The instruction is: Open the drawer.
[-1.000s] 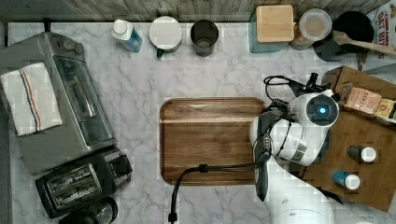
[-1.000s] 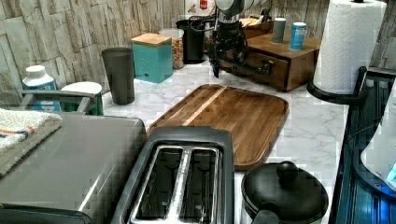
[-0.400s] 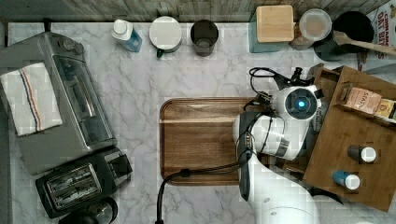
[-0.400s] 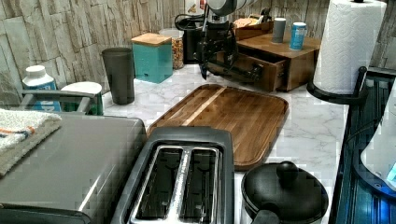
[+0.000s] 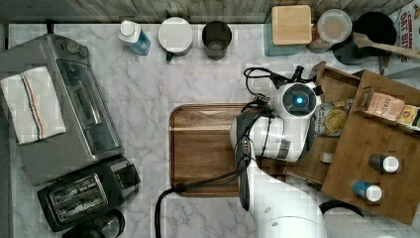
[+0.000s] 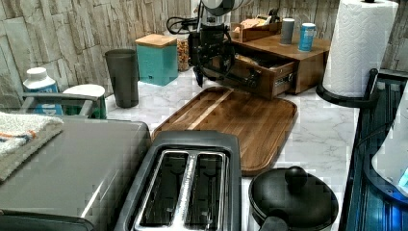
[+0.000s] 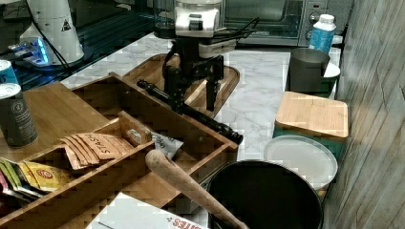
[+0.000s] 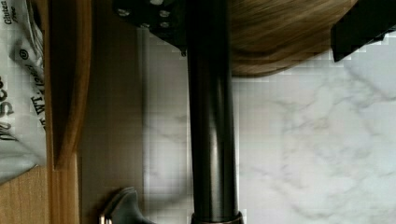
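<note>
The drawer (image 7: pixel 143 124) is brown wood with a long black bar handle (image 7: pixel 191 112); it stands pulled out of its cabinet, open, packets inside; its front overhangs the marble counter's back corner.

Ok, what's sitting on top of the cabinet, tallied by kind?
Cans: 2, a dark can and a blue can
Wooden tray of packets: 1
Total: 3
</note>
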### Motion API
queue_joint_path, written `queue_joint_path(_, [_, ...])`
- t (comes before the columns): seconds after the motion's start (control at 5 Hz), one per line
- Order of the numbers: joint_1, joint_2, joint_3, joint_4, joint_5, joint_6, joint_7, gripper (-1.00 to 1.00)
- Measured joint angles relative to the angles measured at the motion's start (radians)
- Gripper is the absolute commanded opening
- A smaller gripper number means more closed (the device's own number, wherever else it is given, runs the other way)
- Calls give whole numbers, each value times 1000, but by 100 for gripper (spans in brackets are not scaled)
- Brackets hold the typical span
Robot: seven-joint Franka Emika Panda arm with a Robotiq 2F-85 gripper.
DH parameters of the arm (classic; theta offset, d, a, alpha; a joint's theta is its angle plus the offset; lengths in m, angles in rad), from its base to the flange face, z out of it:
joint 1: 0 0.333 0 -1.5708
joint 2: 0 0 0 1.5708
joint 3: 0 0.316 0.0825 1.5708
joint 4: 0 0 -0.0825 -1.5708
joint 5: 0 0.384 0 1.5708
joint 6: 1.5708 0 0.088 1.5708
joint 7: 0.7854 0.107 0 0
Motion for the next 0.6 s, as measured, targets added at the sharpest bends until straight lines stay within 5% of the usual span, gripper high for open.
queue_joint_path(0.6, [50,16,33,16,0,38,109,100])
